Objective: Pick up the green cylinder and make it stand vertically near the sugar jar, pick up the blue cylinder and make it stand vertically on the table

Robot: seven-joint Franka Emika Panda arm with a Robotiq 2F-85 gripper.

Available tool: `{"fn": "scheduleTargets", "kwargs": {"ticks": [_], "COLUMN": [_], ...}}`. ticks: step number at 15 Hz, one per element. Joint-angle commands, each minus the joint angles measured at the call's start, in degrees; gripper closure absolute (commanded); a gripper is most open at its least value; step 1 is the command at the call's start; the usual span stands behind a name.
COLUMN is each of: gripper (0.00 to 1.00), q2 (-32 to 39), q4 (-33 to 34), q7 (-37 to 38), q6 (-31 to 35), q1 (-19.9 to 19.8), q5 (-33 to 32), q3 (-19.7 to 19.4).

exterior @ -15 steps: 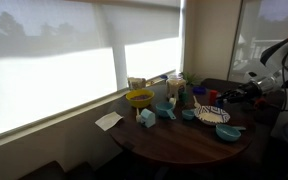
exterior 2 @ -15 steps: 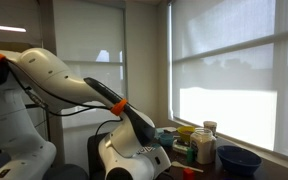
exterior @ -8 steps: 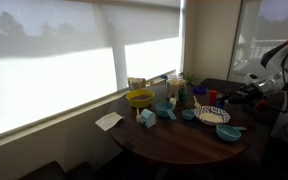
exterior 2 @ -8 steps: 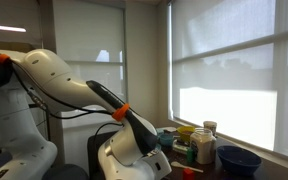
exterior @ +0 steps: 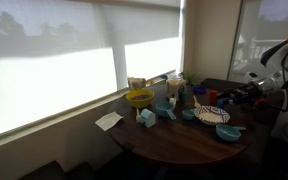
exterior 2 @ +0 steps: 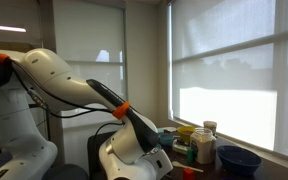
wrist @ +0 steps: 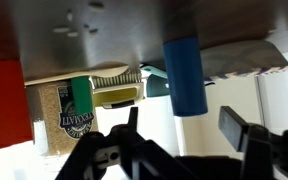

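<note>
Wrist view: my jaws (wrist: 184, 125) rise from the bottom edge of the frame. They are spread wide apart and grip nothing. Just beyond them, in line with the gap but touching neither finger, the blue cylinder (wrist: 186, 72) runs straight up the centre of the frame. Its far end meets the dark counter (wrist: 94, 30), which fills the top of this view. I judge that it is standing on end by itself, so the blue half of the task looks done, and I only need to back away without knocking it.

Further back, at lower left, the sugar jar (wrist: 49, 112) holds pale brown grains and wears a dark label.

In an exterior view, at lower right, the green cylinder (exterior 2: 181, 153) shows as a small upright green shape just beside a tall jar (exterior 2: 204, 150). It is too small to be sure, but I take that half as done too. Bright window blinds (exterior 2: 224, 60) fill the background.
</note>
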Motion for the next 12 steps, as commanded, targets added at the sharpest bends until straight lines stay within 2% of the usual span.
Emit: {"fn": "scheduleTargets", "kwargs": {"ticks": [1,7,12], "gripper": [0.00,0.00,0.00], "q2": [-2.2,-5.7,-7.3], "q4": [1.6,6.6,13.4], "q7": [2.5,12.0,25.3], "q6": [0.8,3.1,4.4], "q1": [-1.3,-1.6,-0.4], "q5": [-4.1,-14.4,-26.9], "q3": [1.3,2.6,5.2]}}
